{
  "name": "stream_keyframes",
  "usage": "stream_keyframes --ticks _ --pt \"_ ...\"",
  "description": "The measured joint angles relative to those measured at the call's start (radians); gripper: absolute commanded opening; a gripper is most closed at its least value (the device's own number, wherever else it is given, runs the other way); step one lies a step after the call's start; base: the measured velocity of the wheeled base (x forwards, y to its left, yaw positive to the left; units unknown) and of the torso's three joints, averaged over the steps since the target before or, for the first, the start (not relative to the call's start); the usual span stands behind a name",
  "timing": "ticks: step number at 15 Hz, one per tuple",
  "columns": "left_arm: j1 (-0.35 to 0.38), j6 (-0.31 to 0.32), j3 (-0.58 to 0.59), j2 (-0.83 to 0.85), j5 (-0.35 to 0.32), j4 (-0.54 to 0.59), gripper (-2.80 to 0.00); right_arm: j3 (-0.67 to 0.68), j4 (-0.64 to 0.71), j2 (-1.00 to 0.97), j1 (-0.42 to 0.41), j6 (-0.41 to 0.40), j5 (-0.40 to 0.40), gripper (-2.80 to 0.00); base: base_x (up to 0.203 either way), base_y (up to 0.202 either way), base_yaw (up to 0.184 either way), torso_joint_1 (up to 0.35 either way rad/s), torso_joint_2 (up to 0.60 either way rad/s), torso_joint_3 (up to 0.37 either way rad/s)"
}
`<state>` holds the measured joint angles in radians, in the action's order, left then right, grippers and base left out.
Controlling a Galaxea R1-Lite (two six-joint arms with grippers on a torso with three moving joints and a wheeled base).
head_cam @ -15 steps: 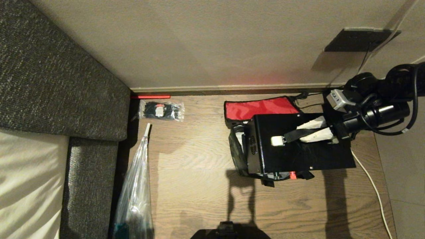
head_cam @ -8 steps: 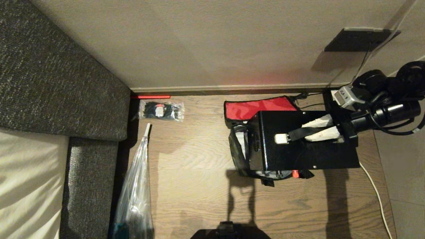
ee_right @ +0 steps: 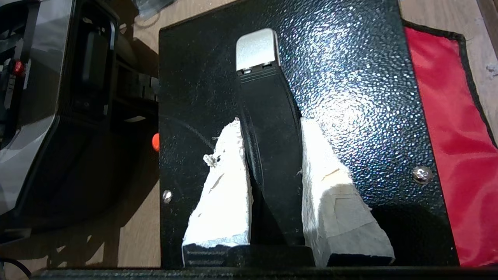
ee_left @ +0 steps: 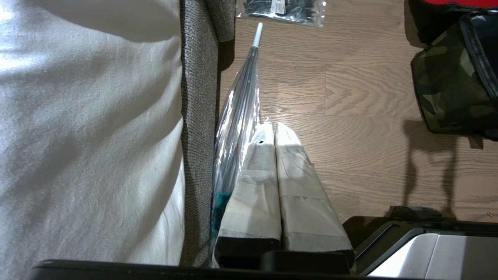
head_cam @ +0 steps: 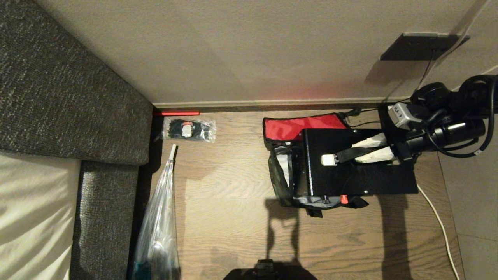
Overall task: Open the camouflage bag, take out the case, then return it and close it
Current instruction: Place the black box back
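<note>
I see right gripper [head_cam: 360,151] clamped on case [head_cam: 358,175] handle [ee_right: 268,128], case hanging over open camouflage bag [head_cam: 281,182]. Left gripper [ee_left: 272,136] closed, parked well left of bag, beside plastic sleeve [ee_left: 237,116].

The right arm [head_cam: 451,132] is black and cylindrical, looped with black cables, carrying a small grey camera block [head_cam: 400,113]. Both the right hand [head_cam: 362,149] and left hand [ee_left: 276,134] have fingers wrapped in white tape.

camouflage bag [head_cam: 281,182]: 1 | case [head_cam: 358,175]: 1 | packet of ties [head_cam: 189,129]: 1 | umbrella [head_cam: 159,229]: 1
</note>
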<state>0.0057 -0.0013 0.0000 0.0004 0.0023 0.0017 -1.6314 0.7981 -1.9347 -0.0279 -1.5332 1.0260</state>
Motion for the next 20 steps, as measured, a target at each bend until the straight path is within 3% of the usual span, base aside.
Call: stream_keyframes --ticks 7,20 --pt "0.0 0.0 0.0 0.0 0.0 0.0 -2.8 -0.003 -0.002 -0.05 0.013 0.006 -0.028 -2.8 0.0 0.0 0.0 0.0 0.0 0.0" --pt "0.0 0.0 0.0 0.0 0.0 0.0 -2.8 -0.106 -0.001 -0.121 0.162 0.106 -0.055 -2.8 0.0 0.0 0.0 0.0 0.0 0.0"
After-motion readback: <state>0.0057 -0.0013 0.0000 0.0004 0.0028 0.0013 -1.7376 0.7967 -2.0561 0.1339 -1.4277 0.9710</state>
